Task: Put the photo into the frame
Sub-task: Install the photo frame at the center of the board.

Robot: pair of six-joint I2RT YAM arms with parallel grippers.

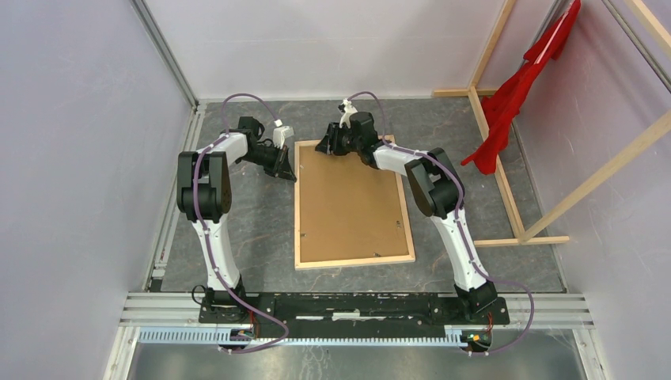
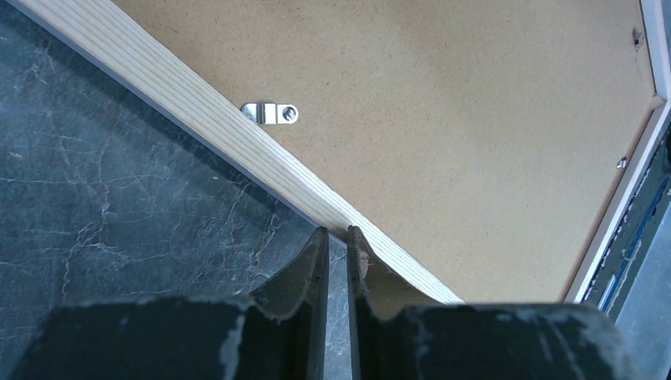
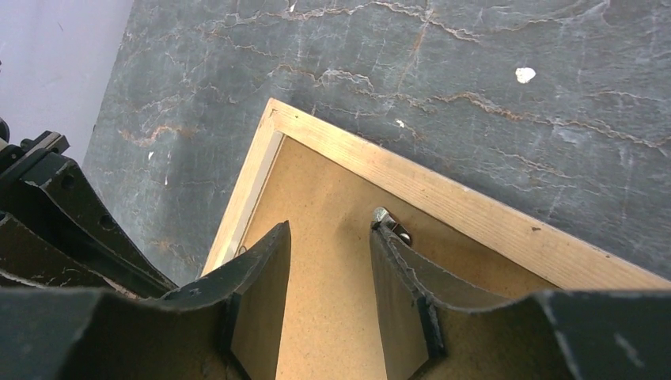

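Because the frame [image 1: 354,260] lies back-up mid-table with the backing board [image 1: 348,202] seated and no photo in view, right gripper [image 3: 328,229] gapes beside a retaining tab [image 3: 392,226], likely to turn it. Left gripper [image 2: 336,231], nearly closed, meets the left rail, probably bracing.

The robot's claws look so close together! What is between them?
Between the left gripper and the right gripper lies the far left corner of the frame, wooden back up. The top view shows it best.
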